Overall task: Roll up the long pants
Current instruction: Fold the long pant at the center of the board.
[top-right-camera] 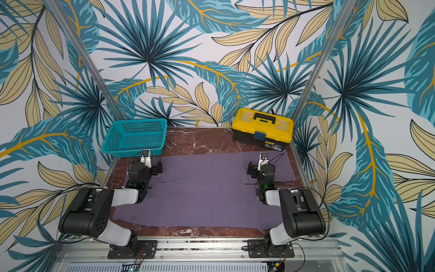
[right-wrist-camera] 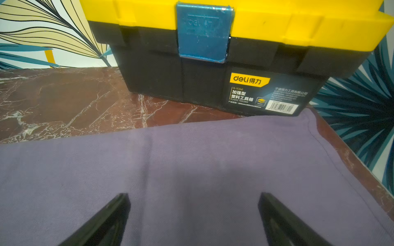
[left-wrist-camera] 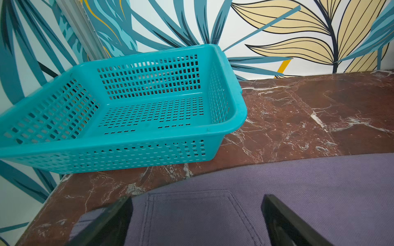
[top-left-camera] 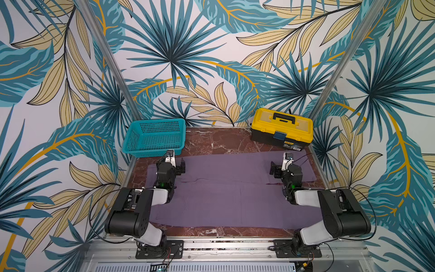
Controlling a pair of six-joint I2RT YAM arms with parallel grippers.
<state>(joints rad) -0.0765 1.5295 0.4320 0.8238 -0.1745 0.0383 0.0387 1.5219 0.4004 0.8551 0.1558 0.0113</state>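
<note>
**Item 1: long pants** [top-left-camera: 235,188]. Plain dusty-purple fabric. You find them spread flat on the desk [top-left-camera: 211,141], running lengthwise from your left side to your right and covering its middle and near part. The two legs lie side by side, one farther from the arm bases and one nearer, with a seam line between them. They are not yet rolled.

**Item 2: left pincer** [top-left-camera: 181,165]. It sits low over the far half of the pants at their left end. Its jaws stand wide apart and are not clamped on the cloth. In the left wrist view its black fingers [left-wrist-camera: 110,219] flank a stitched pocket [left-wrist-camera: 191,213]. The tips do not touch the fabric.

**Item 3: right pincer** [top-left-camera: 274,168]. It sits low over the far leg near the right end. Its jaws are likewise wide apart, with flat cloth between the fingers [right-wrist-camera: 283,217]. The stitched hem [right-wrist-camera: 319,138] lies just beyond them.

**Item 4: basket** [top-left-camera: 137,139]. Teal perforated plastic, at the desk's far left corner, just beyond the left pincer and apart from the pants.

**Item 5: toolbox** [top-left-camera: 281,128]. It has a yellow lid, a black body, a blue latch [right-wrist-camera: 203,32] and a printed label [right-wrist-camera: 266,91]. It stands shut at the far right corner. The far corner of the pants reaches its base.
</note>
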